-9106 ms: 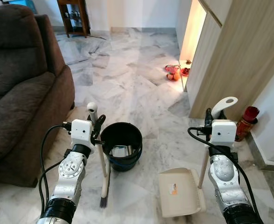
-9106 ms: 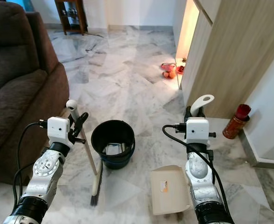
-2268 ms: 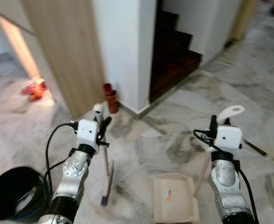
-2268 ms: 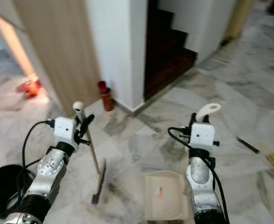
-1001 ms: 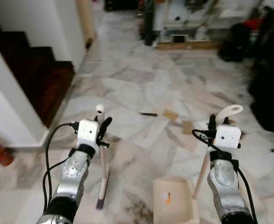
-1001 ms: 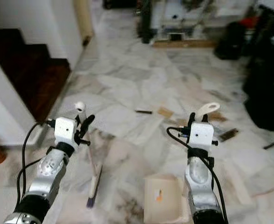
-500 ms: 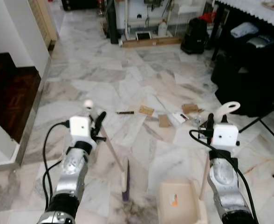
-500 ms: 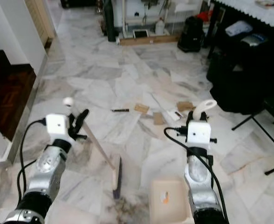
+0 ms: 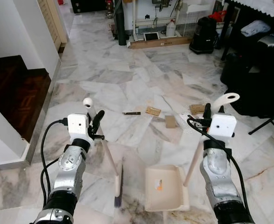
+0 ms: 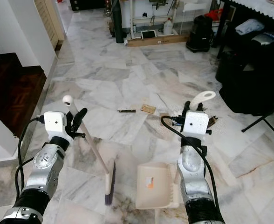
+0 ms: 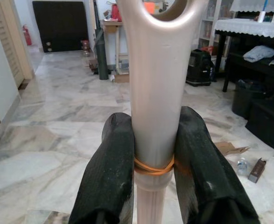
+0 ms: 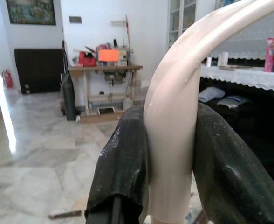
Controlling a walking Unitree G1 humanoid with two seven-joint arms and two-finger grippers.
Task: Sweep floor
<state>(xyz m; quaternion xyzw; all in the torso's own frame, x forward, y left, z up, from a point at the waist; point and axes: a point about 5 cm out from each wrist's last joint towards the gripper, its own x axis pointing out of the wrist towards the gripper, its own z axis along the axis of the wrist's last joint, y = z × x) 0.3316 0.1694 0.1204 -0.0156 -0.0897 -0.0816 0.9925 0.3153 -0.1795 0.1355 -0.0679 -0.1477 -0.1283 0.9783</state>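
Broom and dustpan carried toward the floor scraps.
The broom (image 9: 110, 161), gripped by the left hand (image 9: 96, 122), should reach beyond the cardboard scraps (image 9: 153, 111) and pull them back; the right hand (image 9: 207, 115) holds the dustpan (image 9: 162, 187) low.

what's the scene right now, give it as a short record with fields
left end effector: shut on the broom handle
broom head: down on the marble floor
right end effector: shut on the dustpan handle
dustpan: resting on the floor, between the two arms
debris: cardboard scraps and a dark stick ahead of the robot
surroundings: dark stairs to the left, black furniture to the right
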